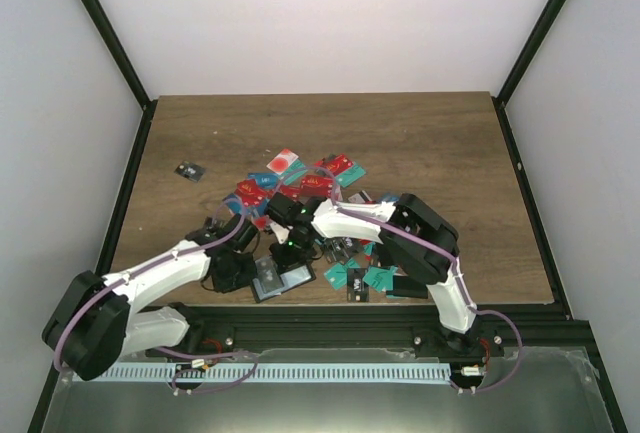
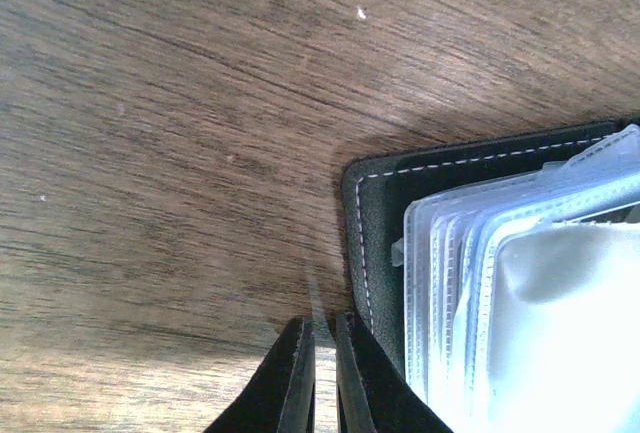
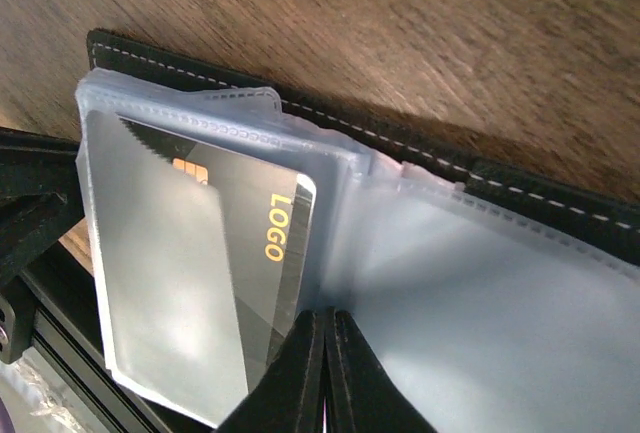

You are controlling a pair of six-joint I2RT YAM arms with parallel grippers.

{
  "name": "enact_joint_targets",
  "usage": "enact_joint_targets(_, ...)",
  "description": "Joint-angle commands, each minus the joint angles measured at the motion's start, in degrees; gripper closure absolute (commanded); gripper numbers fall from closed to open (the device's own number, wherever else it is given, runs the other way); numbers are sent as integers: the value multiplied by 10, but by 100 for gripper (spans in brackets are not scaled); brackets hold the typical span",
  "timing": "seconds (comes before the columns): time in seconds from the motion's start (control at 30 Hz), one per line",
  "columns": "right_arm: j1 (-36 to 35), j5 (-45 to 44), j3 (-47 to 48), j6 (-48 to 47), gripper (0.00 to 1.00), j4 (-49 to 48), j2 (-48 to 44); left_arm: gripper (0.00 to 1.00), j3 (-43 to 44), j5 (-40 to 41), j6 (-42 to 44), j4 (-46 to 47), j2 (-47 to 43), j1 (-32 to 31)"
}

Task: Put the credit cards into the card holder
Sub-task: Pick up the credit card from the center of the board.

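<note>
Setting reads as a robotics lab test cell. I see a wood-grain tabletop (image 1: 420, 143) boxed in by plain white panels (image 1: 330, 13) on black frame struts (image 1: 105, 33). The left arm (image 1: 160, 273) and right arm (image 1: 435, 258) are bolted to a black rail (image 1: 330, 328) at the near edge, with purple cabling (image 1: 68, 338) and a slotted cable duct (image 1: 300, 373) below.

Both arms bent low, wrists near each other at the middle
The left arm (image 1: 160, 273) reaches rightward and the right arm (image 1: 420, 238) folds leftward; left gripper (image 2: 322, 325) fingers all but touching, right gripper (image 3: 325, 318) fingers pressed together
</note>
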State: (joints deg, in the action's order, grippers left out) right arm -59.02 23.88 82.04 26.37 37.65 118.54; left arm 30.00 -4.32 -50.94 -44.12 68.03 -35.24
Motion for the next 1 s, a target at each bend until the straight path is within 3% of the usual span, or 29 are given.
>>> enact_joint_targets(0.0,-2,-19,8,-3,94,14,-36,90,3,4,-6,9,-20,-4)
enact_joint_targets(0.3,34,-21,-23,11,81,29,-121,90,64,8,-6,-66,-74,-6)
enact_joint_targets(0.5,82,-11,-150,50,66,22,-250,89,131,-28,38,-8,-61,-41)
enact_joint_targets(0.77,177,-1,-361,128,50,26,-433,86,214,-79,82,124,86,-145)
enact_joint_targets(0.97,190,11,-458,190,36,28,-518,86,326,-115,139,163,240,-187)
